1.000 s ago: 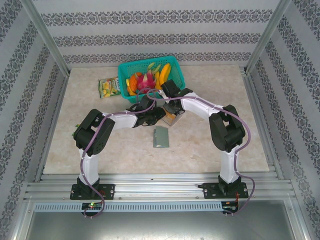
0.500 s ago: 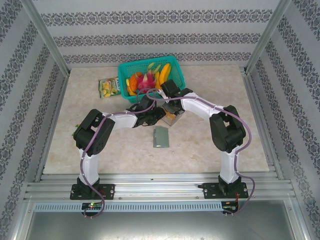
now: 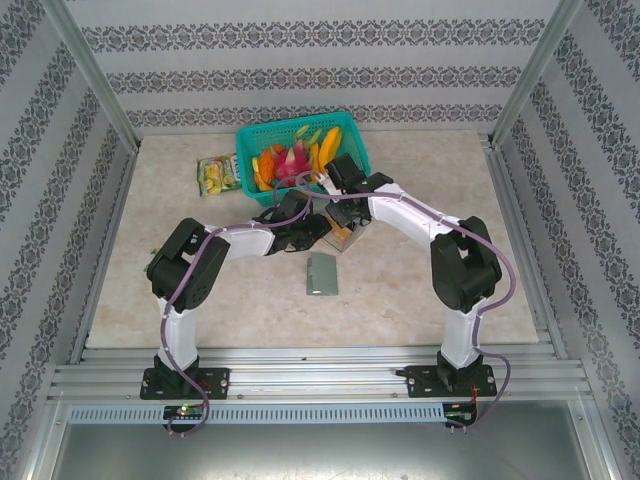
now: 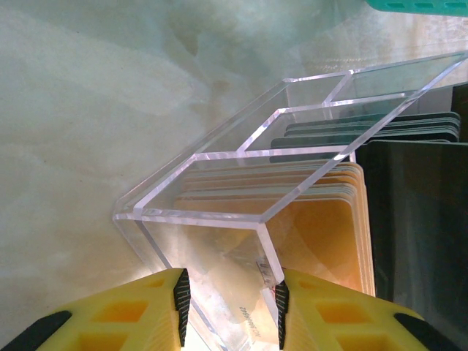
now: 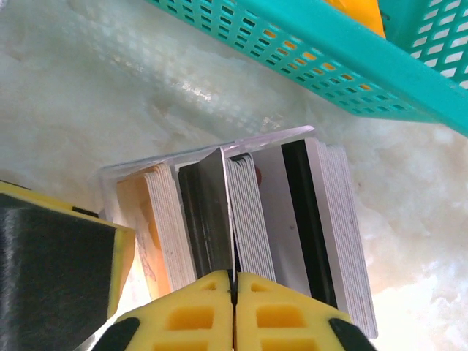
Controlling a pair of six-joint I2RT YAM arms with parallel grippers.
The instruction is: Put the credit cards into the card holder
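Note:
A clear plastic box [image 4: 219, 219] holds the credit cards upright in stacks: orange-brown ones [image 4: 329, 234], dark ones [image 4: 409, 128] and white-striped ones [image 5: 322, 219]. My left gripper [image 4: 230, 307] is partly open at the box's end wall, one pad on each side. My right gripper [image 5: 234, 281] is shut on the top edge of one thin dark card [image 5: 216, 212], which stands a little above its stack. In the top view both grippers meet over the box [image 3: 340, 236], the left gripper [image 3: 318, 228] beside the right gripper [image 3: 338, 212]. The grey-green card holder [image 3: 321, 274] lies flat on the table just in front of them.
A teal basket [image 3: 300, 121] of fruit stands right behind the box, its wall [image 5: 329, 51] close to my right fingers. A yellow-green snack packet [image 3: 217, 173] lies left of the basket. Metal frame posts and patterned walls enclose the table.
My right gripper has closed onto the dark card, and the right arm's elbow has shifted slightly right. The left arm and the card holder have not moved.

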